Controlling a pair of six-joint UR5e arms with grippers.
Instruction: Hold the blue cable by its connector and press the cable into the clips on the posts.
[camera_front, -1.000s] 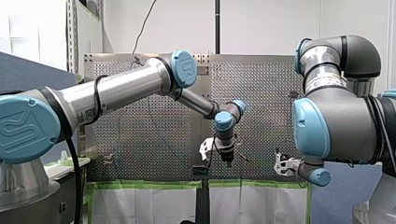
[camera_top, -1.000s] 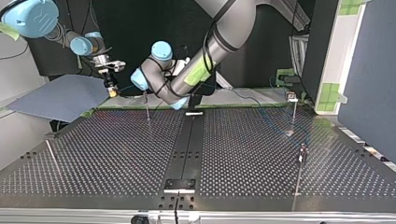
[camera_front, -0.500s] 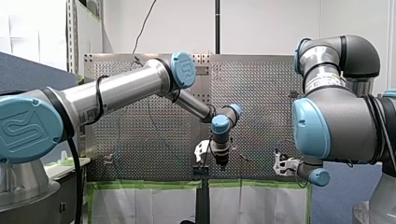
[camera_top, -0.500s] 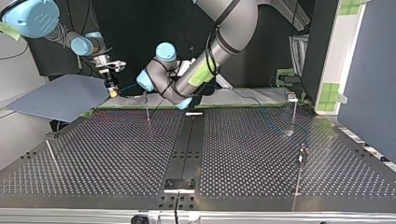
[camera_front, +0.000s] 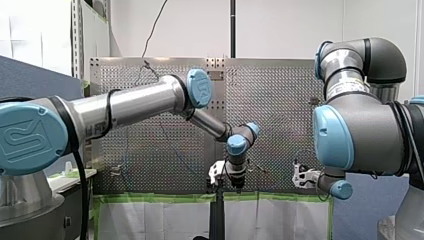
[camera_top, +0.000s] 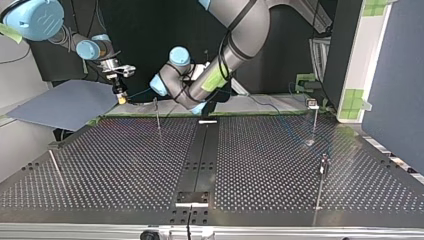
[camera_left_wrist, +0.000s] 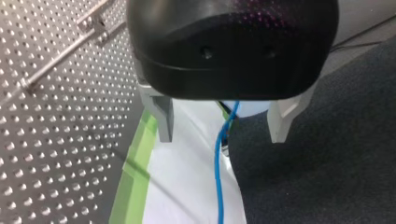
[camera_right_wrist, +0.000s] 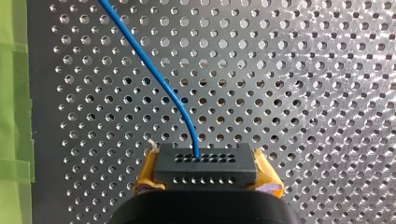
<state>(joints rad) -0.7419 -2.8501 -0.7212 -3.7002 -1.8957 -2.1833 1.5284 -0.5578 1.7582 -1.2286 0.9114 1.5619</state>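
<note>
Between yellow pads (camera_right_wrist: 148, 173): thin blue cable (camera_right_wrist: 154, 74)'s black perforated connector block (camera_right_wrist: 205, 165).
At the top view's ten o'clock my right gripper (camera_top: 121, 99) pinches that connector, facing the perforated metal table (camera_top: 125, 165); my left gripper (camera_left_wrist: 220, 133)'s pale fingers (camera_left_wrist: 161, 119) stand spread, the cable hanging between them.

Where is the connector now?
In the right wrist view, the connector sits clamped between the yellow pads of my right gripper, above the perforated table.
</note>
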